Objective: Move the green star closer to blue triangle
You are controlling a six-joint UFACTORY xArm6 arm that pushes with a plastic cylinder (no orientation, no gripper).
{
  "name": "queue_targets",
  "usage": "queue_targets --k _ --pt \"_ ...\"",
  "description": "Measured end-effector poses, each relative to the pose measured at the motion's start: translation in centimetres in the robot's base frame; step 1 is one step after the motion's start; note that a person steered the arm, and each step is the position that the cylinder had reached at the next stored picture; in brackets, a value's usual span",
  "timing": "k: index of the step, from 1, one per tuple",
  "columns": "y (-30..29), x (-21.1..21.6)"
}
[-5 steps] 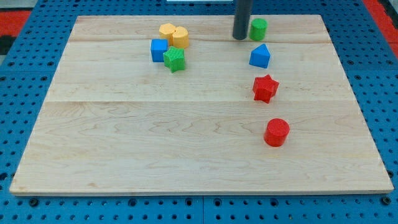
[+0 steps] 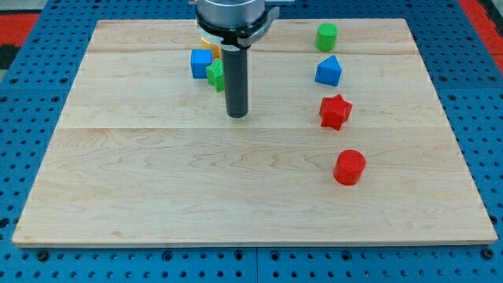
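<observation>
Pincer none, state untellable; my tip [image 2: 236, 115] below green star [image 2: 214, 75], ridged, half-hidden behind rod.

Lighting is bright, even and diffuse, apparently from overhead. The wooden board [image 2: 157, 196] shows no glare; blocks cast only faint, short shadows. Focus is sharp throughout, with no noticeable edge distortion.

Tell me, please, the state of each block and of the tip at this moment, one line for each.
my tip: on the board, below the green star, touching no block.
green star: partly hidden by the rod, beside the blue cube.
blue cube: partly hidden.
yellow block: mostly hidden.
blue triangle: free, apart from others.
green cylinder: upright.
red star: free.
red cylinder: upright.
</observation>
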State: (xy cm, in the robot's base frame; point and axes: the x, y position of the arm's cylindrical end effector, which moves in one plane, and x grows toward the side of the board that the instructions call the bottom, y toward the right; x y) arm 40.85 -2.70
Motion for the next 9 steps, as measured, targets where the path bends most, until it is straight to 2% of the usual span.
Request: queue_targets --k 2,4,6,7,9 --pt "-0.4 -1.0" --pt "-8.2 0.9" --pt "-7.6 0.1" --pt "-8.6 -2.3" --pt "-8.1 -3.4"
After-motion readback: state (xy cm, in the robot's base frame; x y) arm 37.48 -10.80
